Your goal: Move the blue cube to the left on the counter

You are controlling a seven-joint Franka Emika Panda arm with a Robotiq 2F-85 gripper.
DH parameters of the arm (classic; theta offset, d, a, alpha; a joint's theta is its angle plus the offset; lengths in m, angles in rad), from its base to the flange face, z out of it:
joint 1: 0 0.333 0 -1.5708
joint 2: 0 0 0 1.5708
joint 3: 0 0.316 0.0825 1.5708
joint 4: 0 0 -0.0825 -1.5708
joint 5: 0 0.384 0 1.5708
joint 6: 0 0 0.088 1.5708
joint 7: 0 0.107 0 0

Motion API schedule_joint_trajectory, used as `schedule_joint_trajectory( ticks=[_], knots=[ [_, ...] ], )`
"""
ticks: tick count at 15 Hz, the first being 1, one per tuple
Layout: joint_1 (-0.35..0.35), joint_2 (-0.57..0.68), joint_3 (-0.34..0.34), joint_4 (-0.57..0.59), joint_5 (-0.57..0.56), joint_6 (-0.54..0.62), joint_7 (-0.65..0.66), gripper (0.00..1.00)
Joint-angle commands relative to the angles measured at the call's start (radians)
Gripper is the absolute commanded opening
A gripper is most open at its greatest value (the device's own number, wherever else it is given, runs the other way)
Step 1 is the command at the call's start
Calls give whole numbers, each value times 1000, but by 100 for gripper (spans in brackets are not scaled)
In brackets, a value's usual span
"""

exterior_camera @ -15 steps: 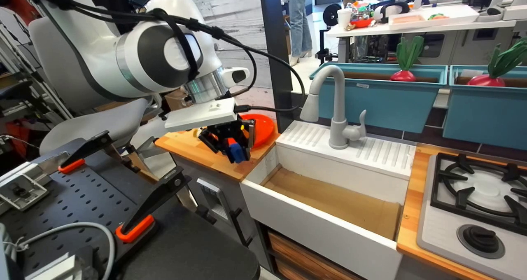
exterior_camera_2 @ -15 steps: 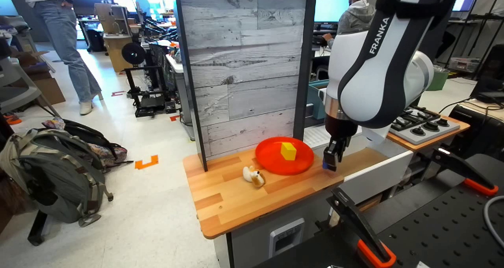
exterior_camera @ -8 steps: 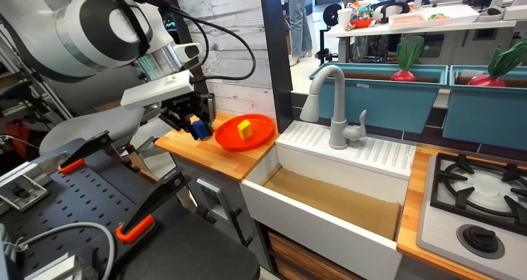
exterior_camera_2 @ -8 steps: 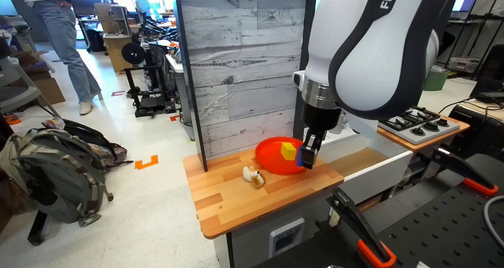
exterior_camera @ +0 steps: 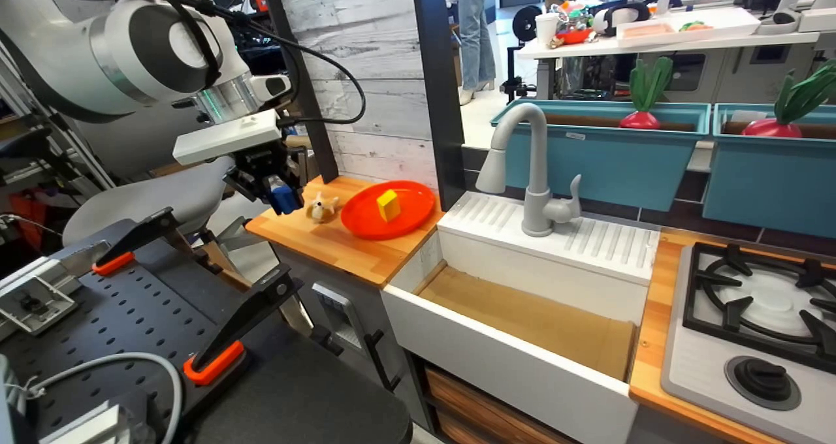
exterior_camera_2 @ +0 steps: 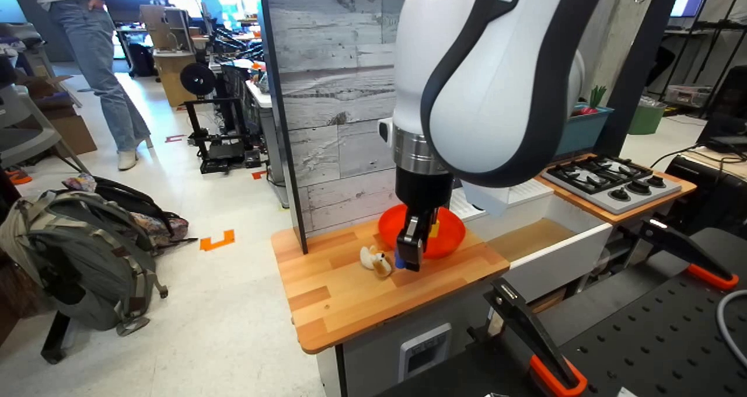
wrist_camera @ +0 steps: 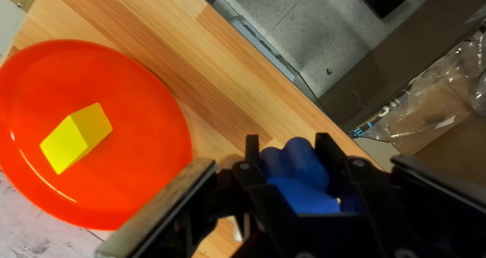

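Pinched between the fingers (wrist_camera: 327,151) of a Robotiq gripper (wrist_camera: 287,150) over the wooden counter (exterior_camera_2: 338,298) before us, a lobed blue block (wrist_camera: 298,174) seems light, rigid and best held by opposite sides.

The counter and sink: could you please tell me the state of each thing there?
Small solid blue block: held above the wooden counter.
Black gripper: shut on the blue block.
Round orange-red plate: flat on the counter.
Yellow block: on the plate.
Cream and brown toy: on the counter, ungripped.
Grey curved faucet: no water showing.
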Motion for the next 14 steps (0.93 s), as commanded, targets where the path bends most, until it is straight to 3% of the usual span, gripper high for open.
schedule_joint_trajectory(
  ticks=[1,11,12,14],
  knots=[
    [-8,101,27,137,0,-109,-19,15],
    [-12,276,34,377,0,-312,-14,15],
    [-8,276,31,382,-4,-317,-9,65],
    [-7,272,31,382,-9,-319,-8,71]
  ],
)
